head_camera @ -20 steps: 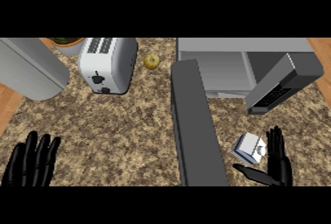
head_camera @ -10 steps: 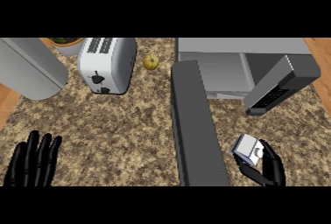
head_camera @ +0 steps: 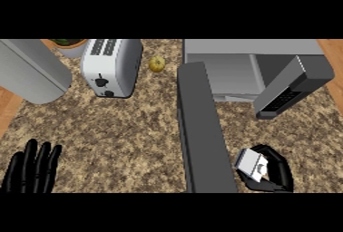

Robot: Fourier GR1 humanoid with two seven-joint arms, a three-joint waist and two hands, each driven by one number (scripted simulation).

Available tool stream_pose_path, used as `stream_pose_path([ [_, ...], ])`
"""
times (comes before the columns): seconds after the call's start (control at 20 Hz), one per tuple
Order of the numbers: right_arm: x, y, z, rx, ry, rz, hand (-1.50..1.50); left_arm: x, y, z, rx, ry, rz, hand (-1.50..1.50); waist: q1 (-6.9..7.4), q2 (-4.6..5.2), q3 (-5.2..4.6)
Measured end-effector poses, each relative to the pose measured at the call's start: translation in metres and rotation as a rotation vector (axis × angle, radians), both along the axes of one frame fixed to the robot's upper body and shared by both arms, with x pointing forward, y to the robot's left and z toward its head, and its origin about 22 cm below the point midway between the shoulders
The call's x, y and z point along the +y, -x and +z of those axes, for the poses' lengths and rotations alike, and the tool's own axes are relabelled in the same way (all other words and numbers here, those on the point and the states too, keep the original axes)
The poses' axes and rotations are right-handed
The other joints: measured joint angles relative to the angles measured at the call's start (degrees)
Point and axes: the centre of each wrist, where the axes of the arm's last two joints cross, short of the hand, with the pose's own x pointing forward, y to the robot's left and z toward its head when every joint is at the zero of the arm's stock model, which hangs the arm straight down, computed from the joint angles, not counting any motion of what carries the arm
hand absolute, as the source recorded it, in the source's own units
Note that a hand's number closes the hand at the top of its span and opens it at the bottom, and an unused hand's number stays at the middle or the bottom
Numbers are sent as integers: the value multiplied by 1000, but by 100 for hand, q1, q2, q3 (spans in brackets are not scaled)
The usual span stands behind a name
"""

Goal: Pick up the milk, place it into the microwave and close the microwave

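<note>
The counter (head_camera: 134,136) is a speckled brown stone top; a white toaster (head_camera: 110,65) stands toward its far left, a small yellow-green fruit (head_camera: 157,64) just beside it; a potted plant (head_camera: 70,45) sits in the far corner; the microwave (head_camera: 248,68) stands at far right, its dark door (head_camera: 201,131) swung out over the counter.

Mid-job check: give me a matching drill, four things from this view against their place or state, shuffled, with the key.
1. white milk carton
2. dark grey microwave door
3. white toaster
4. black left hand

A. open, resting at the lower left edge
B. standing open across the counter
C. held in the black right hand
D. upper left, beside a small yellow fruit

Pairs: 1-C, 2-B, 3-D, 4-A
</note>
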Motion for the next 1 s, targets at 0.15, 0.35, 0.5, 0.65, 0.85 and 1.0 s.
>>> stream_pose_path([
  [0.15,-8,-2,4,4,11,56,150,4,0,-2,1,-1,2,-150,14,7,17],
  [0.35,-8,-12,14,-20,10,105,150,8,2,0,7,-4,10,-150,-6,8,26],
  [0.5,1,-12,19,-44,-1,128,150,7,4,-8,16,4,19,-150,-25,2,24],
  [0.65,16,-26,31,-90,-16,141,150,12,3,-4,22,10,20,-150,-34,4,25],
  [0.85,31,-41,48,-140,-13,152,150,24,2,-6,28,12,27,-150,-31,6,26],
  [1.0,51,-55,63,-160,8,157,150,26,1,-2,31,9,33,-150,-33,7,26],
])
